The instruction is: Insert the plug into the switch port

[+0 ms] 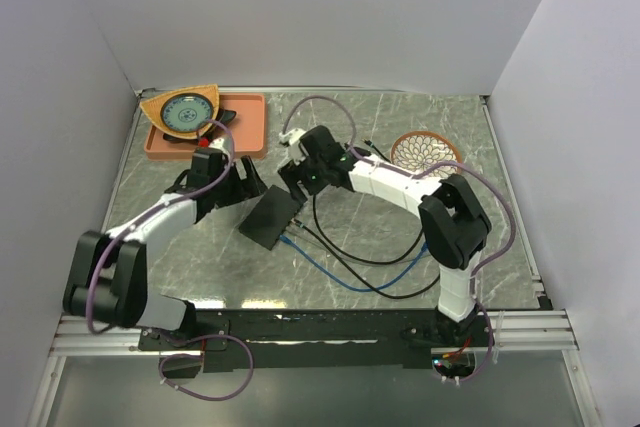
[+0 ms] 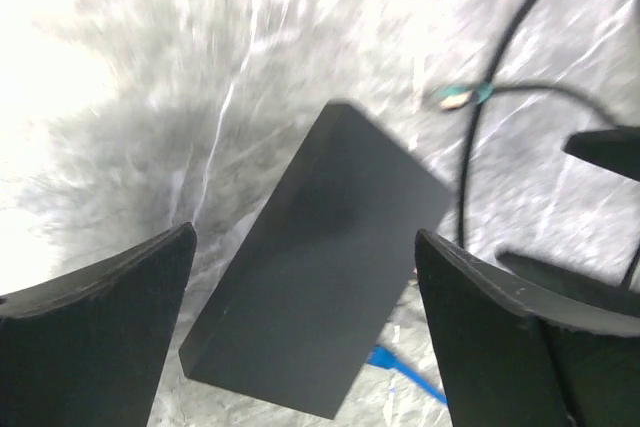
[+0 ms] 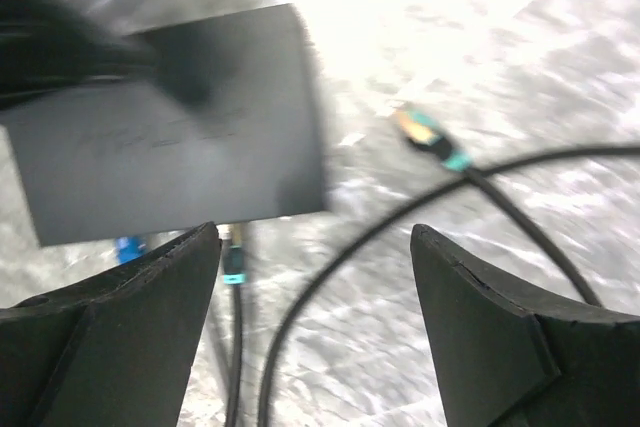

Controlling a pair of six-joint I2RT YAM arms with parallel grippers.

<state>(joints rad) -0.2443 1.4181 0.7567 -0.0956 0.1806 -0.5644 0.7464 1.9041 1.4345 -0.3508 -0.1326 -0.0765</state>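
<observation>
Marble tabletop [image 1: 400, 237] — both grippers hang spread over the black switch box [image 1: 270, 217].
Above the box the left gripper [image 2: 302, 237] gapes, nothing between its fingers; the right gripper [image 3: 315, 232] stands a little less wide, with the box just beyond its left finger. One teal-booted plug [image 3: 430, 139] lies loose on the marble beside the box — a second plug [image 3: 232, 257] meets the box's edge, whose ports are too blurred to tell. A black cable [image 3: 560, 158] loops nearby.

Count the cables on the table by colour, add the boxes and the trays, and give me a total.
Black cables: 2
Blue cable: 1
Black box: 1
Orange tray: 1
Total: 5
</observation>
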